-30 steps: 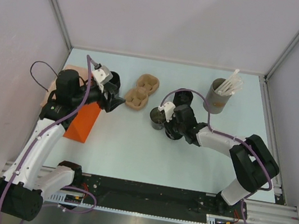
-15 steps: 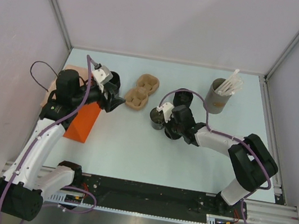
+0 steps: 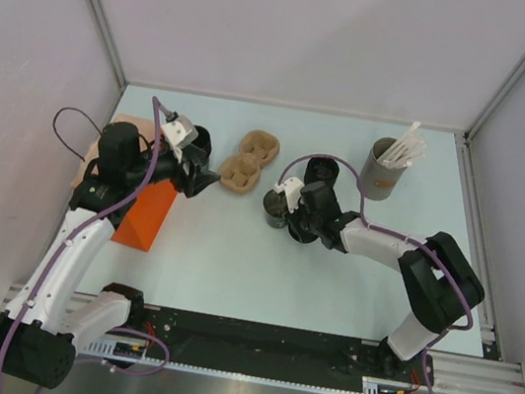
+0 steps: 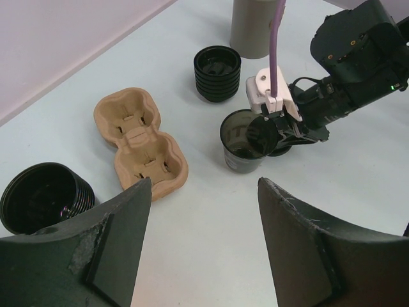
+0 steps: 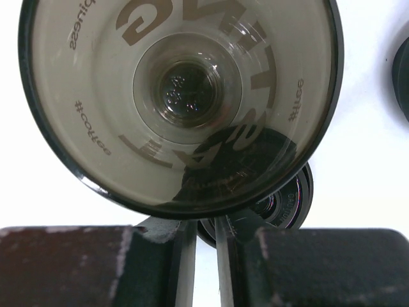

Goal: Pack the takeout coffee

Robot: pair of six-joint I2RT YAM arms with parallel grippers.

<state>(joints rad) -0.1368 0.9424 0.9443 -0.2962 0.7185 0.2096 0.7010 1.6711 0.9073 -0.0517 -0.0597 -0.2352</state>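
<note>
The takeout coffee cup [image 3: 275,206] stands upright mid-table, dark and translucent with lettering inside, its top uncovered [image 5: 185,83]. My right gripper [image 3: 288,206] is at the cup's right side, its jaws almost together on the edge of a black lid [image 5: 281,195]. From the left wrist, that lid [image 4: 261,135] lies flat on the table beside the cup. My left gripper [image 4: 203,182] hangs open and empty above the table near the brown pulp carrier [image 4: 140,144]. The orange paper bag [image 3: 144,216] lies under the left arm.
One stack of dark cups [image 3: 199,140] sits by the left gripper, a stack of black lids behind the cup. A grey-brown cylinder of white sticks [image 3: 383,168] stands at the back right. Metal rails border the table.
The right gripper's jaws have drawn closer together and the right arm has edged slightly left toward the cup. The left arm has not moved.
</note>
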